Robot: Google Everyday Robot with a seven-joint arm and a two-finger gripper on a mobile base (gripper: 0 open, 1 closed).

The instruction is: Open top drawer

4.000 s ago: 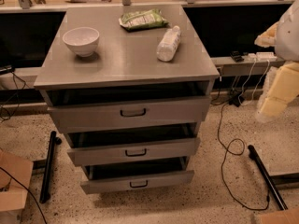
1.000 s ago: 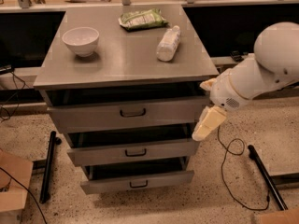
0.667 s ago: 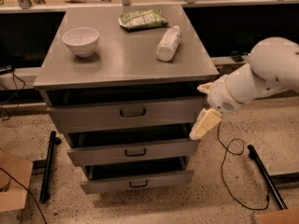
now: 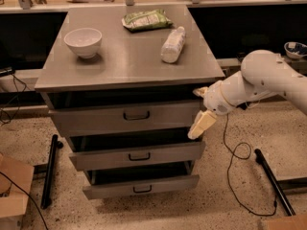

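In the camera view, the top drawer [image 4: 96,120] sits directly under the grey worktop [image 4: 124,63], with a dark gap showing above its front and its small dark handle [image 4: 136,115] at the centre. Below it we see the mid drawer [image 4: 110,158] and the lowest drawer [image 4: 115,189], each with a dark gap above its front. The robot's arm [image 4: 268,80] reaches in from the right, and its hand [image 4: 203,115] hangs at the right end of the top drawer's front, well apart from the handle. The hand is released. On the worktop stand a white bowl [image 4: 83,41] at the left, a green packet [image 4: 146,19] at the back and a bottle [image 4: 172,44] lying on its side.
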